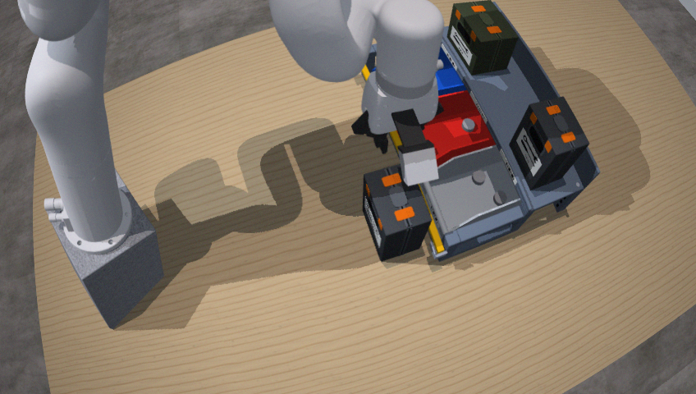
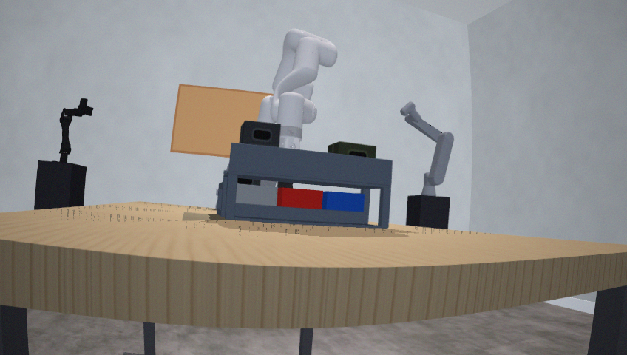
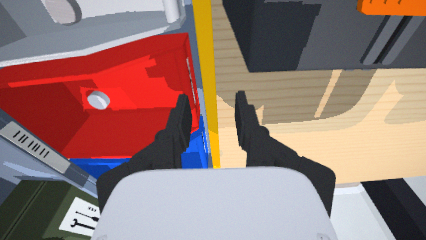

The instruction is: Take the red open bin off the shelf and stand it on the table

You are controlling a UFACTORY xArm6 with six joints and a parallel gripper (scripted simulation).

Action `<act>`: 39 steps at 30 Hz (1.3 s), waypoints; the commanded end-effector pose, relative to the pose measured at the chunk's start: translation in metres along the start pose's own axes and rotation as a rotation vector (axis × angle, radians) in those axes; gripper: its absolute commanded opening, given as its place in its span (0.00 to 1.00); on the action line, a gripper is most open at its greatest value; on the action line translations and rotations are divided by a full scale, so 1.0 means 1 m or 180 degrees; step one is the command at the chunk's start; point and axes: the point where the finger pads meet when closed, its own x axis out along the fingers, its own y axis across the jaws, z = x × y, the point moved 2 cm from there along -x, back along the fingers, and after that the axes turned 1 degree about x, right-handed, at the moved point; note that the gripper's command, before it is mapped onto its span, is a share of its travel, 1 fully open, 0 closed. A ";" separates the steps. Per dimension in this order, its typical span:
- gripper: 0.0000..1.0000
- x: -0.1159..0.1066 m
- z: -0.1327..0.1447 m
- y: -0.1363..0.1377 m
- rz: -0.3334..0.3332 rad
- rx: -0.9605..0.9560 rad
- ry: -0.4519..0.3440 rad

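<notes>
Above the yellow shelf edge (image 1: 432, 222) (image 3: 204, 65), my end effector (image 1: 372, 141) (image 3: 212, 104) hangs partly open and empty; the rigid-looking red open bin (image 1: 451, 127) (image 2: 300, 198) (image 3: 40, 117) probably wants a front-lip grip, held level.
</notes>
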 end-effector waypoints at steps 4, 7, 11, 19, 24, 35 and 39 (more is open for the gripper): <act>0.47 -0.001 0.000 -0.002 -0.0019 -0.0002 -0.0001; 0.47 -0.001 0.000 -0.002 -0.0019 -0.0002 -0.0001; 0.00 -0.001 0.000 -0.002 -0.0019 -0.0002 -0.0001; 0.00 -0.001 0.000 -0.002 -0.0019 -0.0002 -0.0001; 0.00 -0.001 0.000 -0.002 -0.0019 -0.0002 -0.0001; 0.00 -0.001 0.000 -0.002 -0.0019 -0.0002 -0.0001; 0.00 -0.001 0.000 -0.002 -0.0019 -0.0002 -0.0001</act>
